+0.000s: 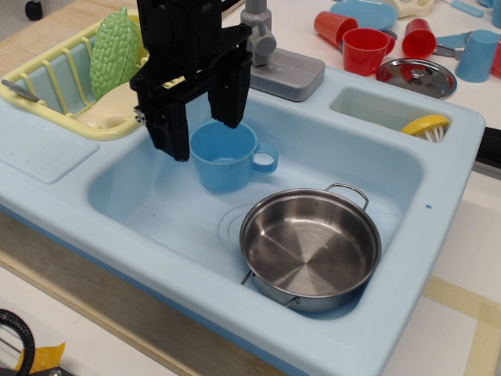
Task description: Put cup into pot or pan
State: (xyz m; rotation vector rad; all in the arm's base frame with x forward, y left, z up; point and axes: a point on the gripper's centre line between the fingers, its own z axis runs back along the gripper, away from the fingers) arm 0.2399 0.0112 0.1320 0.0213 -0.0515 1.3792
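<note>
The light blue cup (227, 157) with a round loop handle on its right stands upright in the back of the blue toy sink (156, 196). The shiny steel pan (311, 247) with two small wire handles sits in the sink's front right, empty. My black gripper (205, 129) hangs above the cup, open, its two fingers straddling the cup's back rim, one finger at the left side and one over the rim's back right. It holds nothing.
A yellow dish rack (55, 86) with a green toy vegetable (116, 51) sits at the left. A grey faucet (270, 55) stands behind the sink. Red cups (364, 48), a steel lid (416, 76) and a blue tumbler (477, 55) lie at the back right.
</note>
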